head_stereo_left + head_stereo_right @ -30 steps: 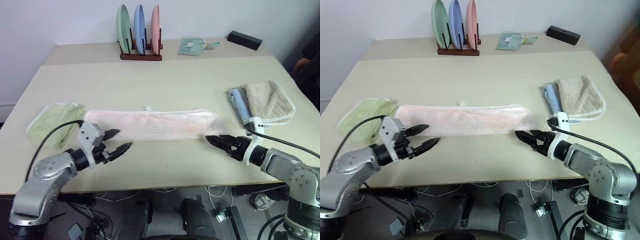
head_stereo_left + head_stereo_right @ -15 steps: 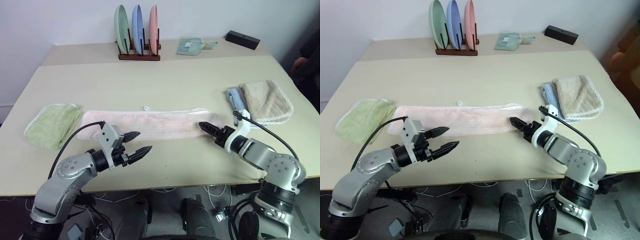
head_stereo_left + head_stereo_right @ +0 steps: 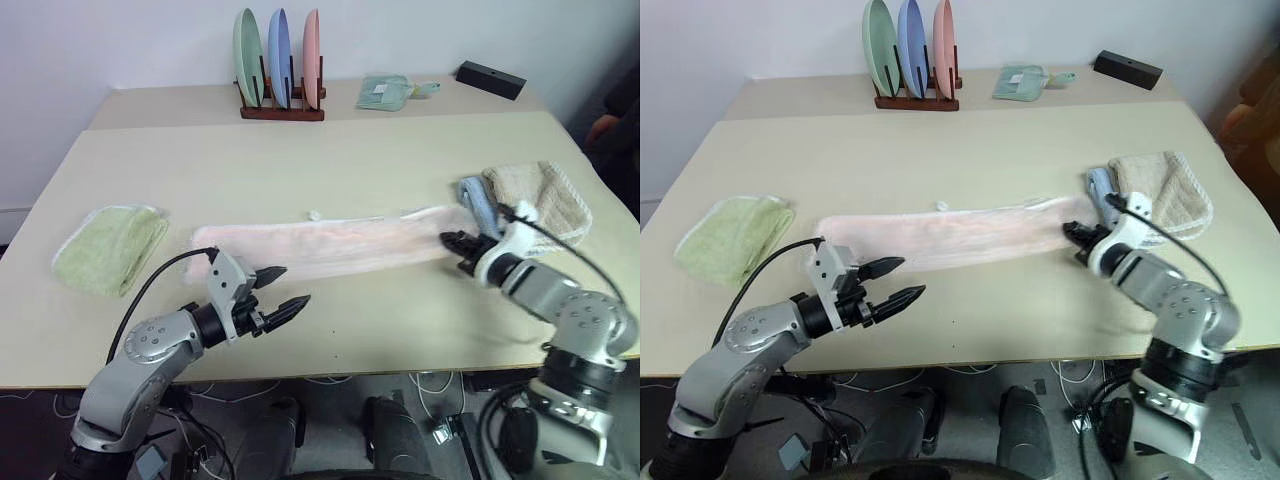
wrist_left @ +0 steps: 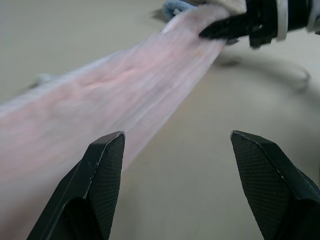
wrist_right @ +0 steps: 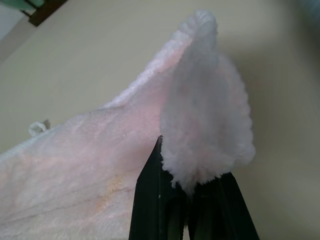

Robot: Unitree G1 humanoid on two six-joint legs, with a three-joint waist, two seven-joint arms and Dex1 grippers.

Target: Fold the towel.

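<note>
Long pale pink terry towel [image 3: 320, 247] stretched in a strip across the middle of the beige table [image 3: 330, 160], parallel to the near edge, small white loop at its far hem. Right end lifted off the surface, pinched tight in the right gripper [image 3: 460, 242], black fingers closed on the fluffy corner, plain to see in the right wrist view. Just behind that gripper, toward the right edge, a beige towel with white trim [image 3: 540, 198] with a folded blue cloth [image 3: 474, 200] tucked against its side.

Left gripper [image 3: 280, 290] hanging over bare table by the near edge, just in front of the towel's left end, black fingers spread wide, nothing between them.

Folded light green towel [image 3: 108, 245] lying near the left edge, well apart from the pink one.

Along the far edge: wooden rack with green, blue and pink plates [image 3: 281, 75] standing upright, small pale green dustpan-like tool beside it, flat black box [image 3: 490, 79] at the far right corner.
</note>
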